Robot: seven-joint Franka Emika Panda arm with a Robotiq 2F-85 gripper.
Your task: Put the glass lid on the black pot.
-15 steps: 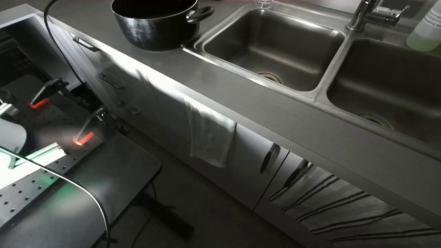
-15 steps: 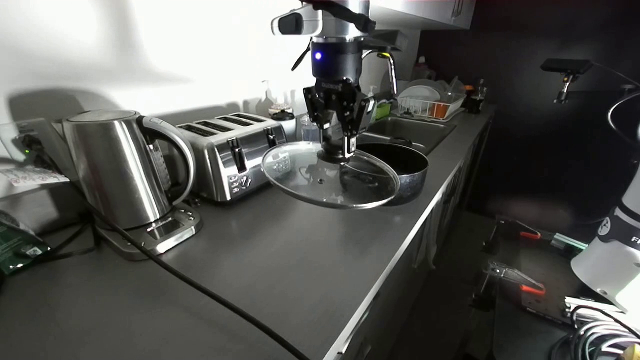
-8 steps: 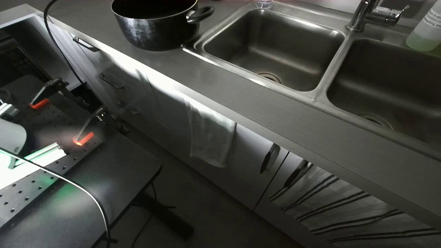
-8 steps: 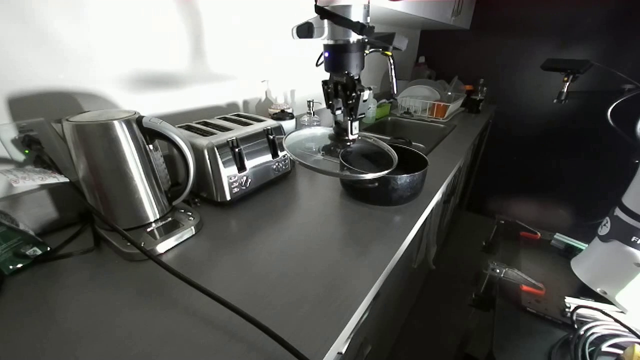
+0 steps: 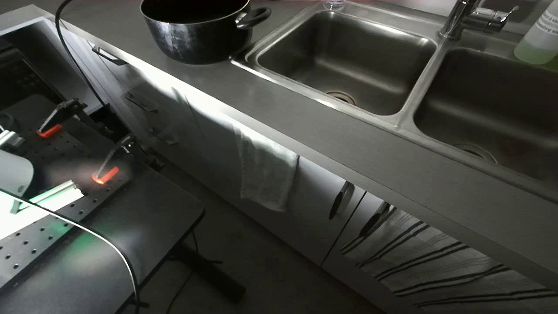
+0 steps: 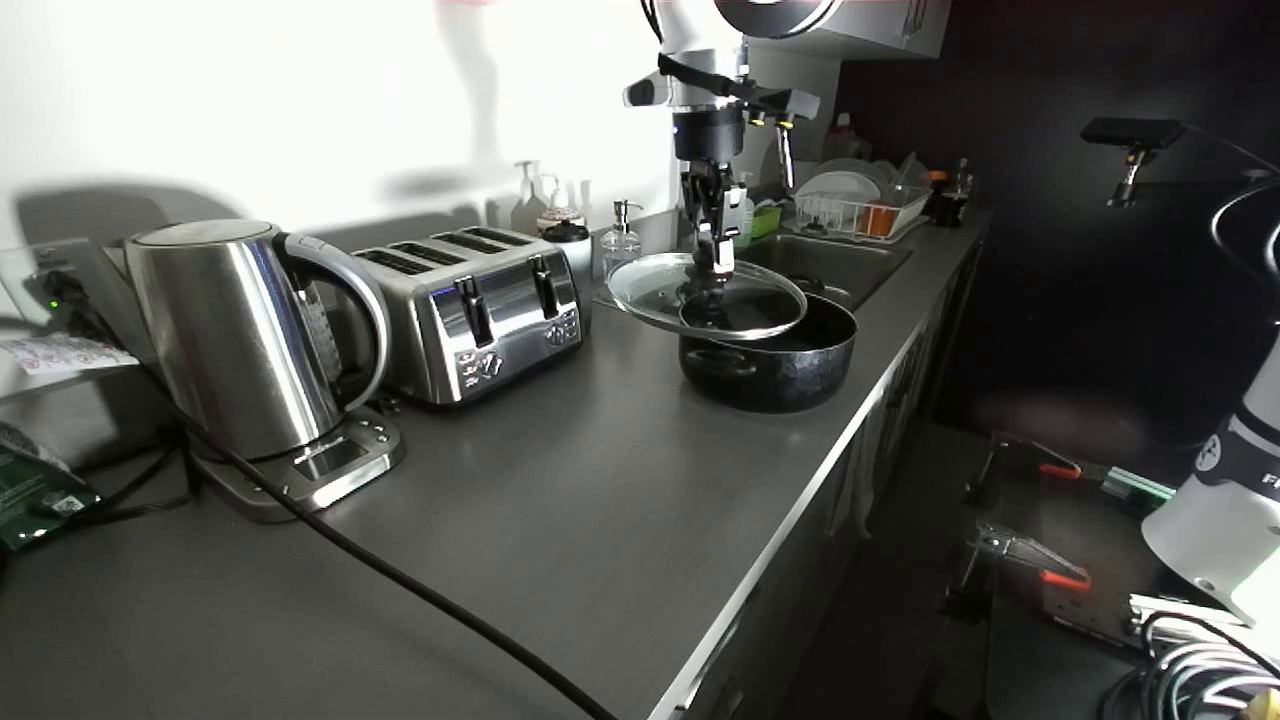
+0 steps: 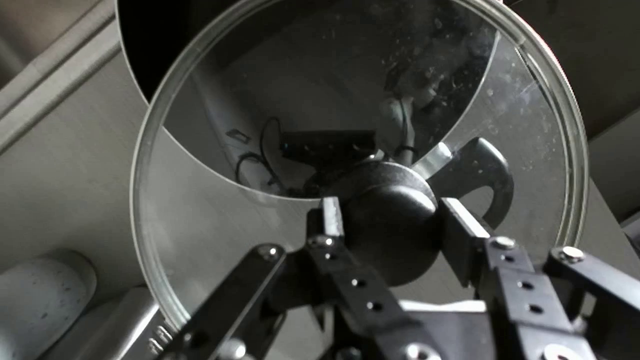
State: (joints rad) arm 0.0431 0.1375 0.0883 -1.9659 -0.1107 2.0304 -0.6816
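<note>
The black pot [image 6: 770, 385] stands on the counter by the sink, its mouth open; it also shows in an exterior view [image 5: 196, 39]. My gripper [image 6: 716, 268] holds the round glass lid [image 6: 655, 295] by its dark knob [image 7: 392, 235], above the pot's rim and offset toward the toaster side. The lid is slightly tilted. In the wrist view my gripper [image 7: 395, 217] has a finger on each side of the knob. There the lid [image 7: 220, 240] overlaps part of the pot's mouth [image 7: 150, 40], and a pot handle [image 7: 495, 175] shows through the glass.
A steel toaster [image 6: 490, 330] and a kettle [image 6: 230, 340] stand along the wall. A soap dispenser [image 6: 620, 240] is behind the lid. The sink [image 5: 405, 115] is beside the pot. A black cable [image 6: 430, 592] crosses the counter. The counter's front edge [image 6: 780, 540] runs near the pot.
My gripper has carried the lid to the right and away from the exterior camera, toward the pot, so the lid now overlaps more of its mouth. The pot has not moved.
</note>
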